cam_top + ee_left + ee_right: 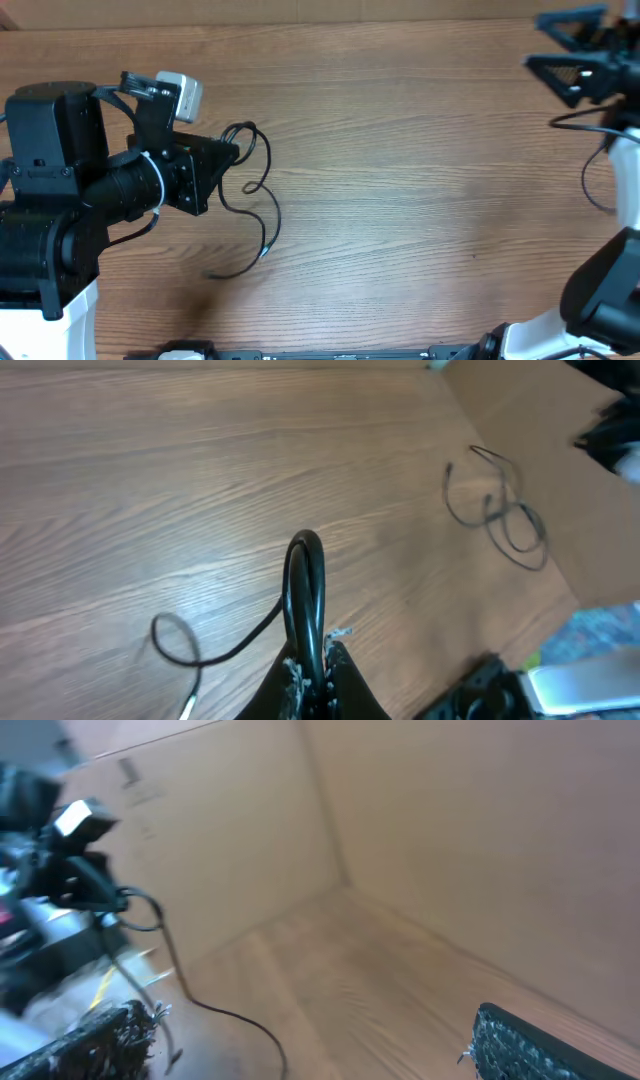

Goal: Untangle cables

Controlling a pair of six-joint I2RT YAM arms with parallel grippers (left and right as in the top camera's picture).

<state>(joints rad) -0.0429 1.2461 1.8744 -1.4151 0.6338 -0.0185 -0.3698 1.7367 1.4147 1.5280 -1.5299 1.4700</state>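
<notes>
One thin black cable [268,215] hangs left of the table's middle. It curls from a loop near my left gripper [232,152] down to a free end near the front. In the left wrist view that gripper [318,660] is shut on a folded bend of this cable [305,585]. The rest trails left into a small loop [175,640]. A second tangled cable [503,510] lies far off on the same wooden table. My right gripper [560,48] hovers at the far right corner. It stands open [320,1060] and empty, with a thin cord [230,1015] on the surface below it.
Bare wooden table [400,180] lies between the two arms. Cardboard-coloured walls [450,840] meet in a corner in the right wrist view. The left arm's body [60,190] fills the left edge, and the right arm's base [600,290] sits at the front right.
</notes>
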